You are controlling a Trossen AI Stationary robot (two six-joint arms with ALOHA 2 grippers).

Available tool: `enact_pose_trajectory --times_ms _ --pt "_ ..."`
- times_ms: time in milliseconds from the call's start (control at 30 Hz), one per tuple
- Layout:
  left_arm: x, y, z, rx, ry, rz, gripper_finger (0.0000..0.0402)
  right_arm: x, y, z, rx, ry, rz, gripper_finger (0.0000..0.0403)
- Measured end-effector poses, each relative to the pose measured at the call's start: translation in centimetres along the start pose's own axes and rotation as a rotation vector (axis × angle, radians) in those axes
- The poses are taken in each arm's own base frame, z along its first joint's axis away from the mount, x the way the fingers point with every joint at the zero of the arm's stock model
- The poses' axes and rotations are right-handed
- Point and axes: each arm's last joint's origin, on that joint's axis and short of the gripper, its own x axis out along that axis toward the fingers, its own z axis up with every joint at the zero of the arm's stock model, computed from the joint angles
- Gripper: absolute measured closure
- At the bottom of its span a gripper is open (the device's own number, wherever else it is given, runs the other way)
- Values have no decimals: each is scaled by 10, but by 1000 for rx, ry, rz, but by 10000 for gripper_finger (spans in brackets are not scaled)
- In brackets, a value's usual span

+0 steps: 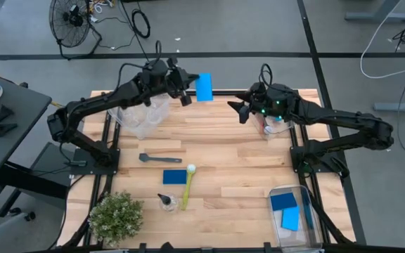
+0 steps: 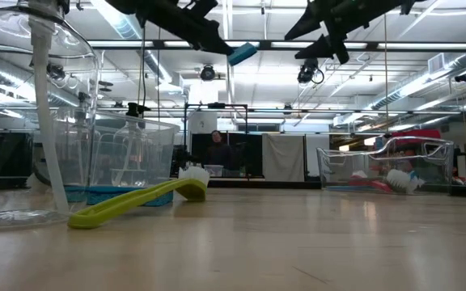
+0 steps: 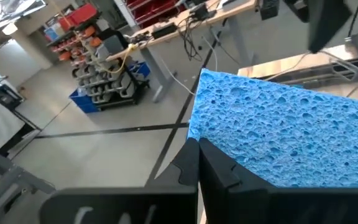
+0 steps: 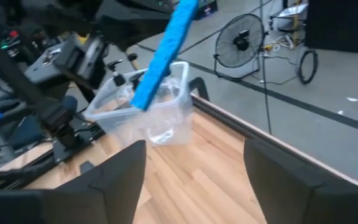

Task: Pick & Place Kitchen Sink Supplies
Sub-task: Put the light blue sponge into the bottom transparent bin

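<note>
My left gripper (image 1: 188, 93) is shut on a flat blue sponge (image 1: 204, 86), raised high over the table's far edge beside a clear bin (image 1: 143, 119). The low view shows that sponge (image 2: 243, 53) well above the tabletop. My right gripper (image 1: 239, 109) hovers open to the sponge's right, fingers pointing toward it, holding nothing. In the right wrist view the sponge (image 4: 163, 53) appears edge-on above the bin (image 4: 148, 112). On the table lie a grey brush (image 1: 150, 158), a second blue sponge (image 1: 175, 176), a yellow-green brush (image 1: 188, 186) and a small clear bottle (image 1: 165, 202). My left gripper pinches the sponge by its far left corner, one finger on each flat face. The fingers (image 3: 194, 168) come roughly level from the table's left. The sponge sticks out beyond the fingertips, tilted and lifted clear of table and bin.
A clear bin (image 1: 297, 211) at the near right corner holds blue sponges and a blue brush. Another clear bin (image 1: 276, 126) sits under my right arm. A bushy potted plant (image 1: 116, 216) stands at the near left. Bare wood lies between the arms.
</note>
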Motion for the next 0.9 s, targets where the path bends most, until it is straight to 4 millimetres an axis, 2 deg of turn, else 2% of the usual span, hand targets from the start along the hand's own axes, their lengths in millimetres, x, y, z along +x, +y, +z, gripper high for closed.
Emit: enact_pose_trajectory --times_ms 267,533,667,900 --pt "1 -1 -1 -1 -8 -41 399 17 -14 -4 99 67 12 92" --pt "5 -4 -6 5 20 -59 399 39 -22 -12 186 158 118 87" --pt "6 -10 -9 28 51 -93 400 42 -22 -10 200 139 129 87" --pt "6 -18 -9 34 70 -129 399 42 -27 -7 377 159 159 87"
